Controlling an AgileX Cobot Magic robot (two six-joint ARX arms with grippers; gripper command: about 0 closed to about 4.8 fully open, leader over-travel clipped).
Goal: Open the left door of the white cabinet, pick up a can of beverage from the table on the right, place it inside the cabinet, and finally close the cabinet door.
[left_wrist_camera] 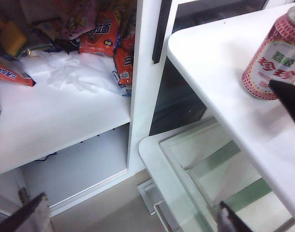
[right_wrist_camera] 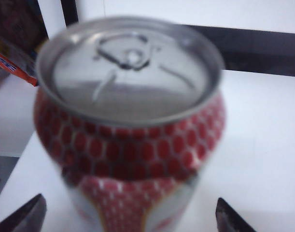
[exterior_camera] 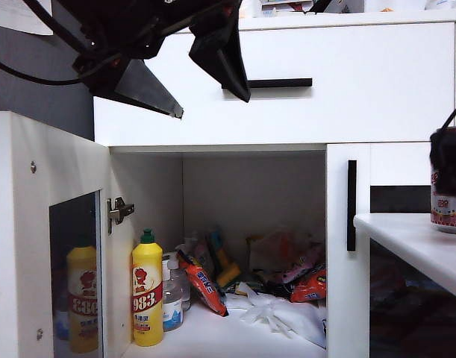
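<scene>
left door (exterior_camera: 45,246) swung open for access | can (right_wrist_camera: 130,130) upright near desk (left_wrist_camera: 219,63) edge | right gripper (right_wrist_camera: 130,215) fingers apart, straddling can, pre-grasp | left gripper (left_wrist_camera: 133,217) fingers apart, holding nothing, parked clear

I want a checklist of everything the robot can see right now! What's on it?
surface: white table, bare but for the can.
job's things: left door swung open; can of beverage upright on the table.
clutter: yellow bottle, snack packets, crumpled white sheet inside the white cabinet.
grippers: left gripper open, high by the drawer; right gripper open, straddling the can.
cables: black cable at the left arm.
surroundings: grey wall, white drawer above the open cabinet.
</scene>
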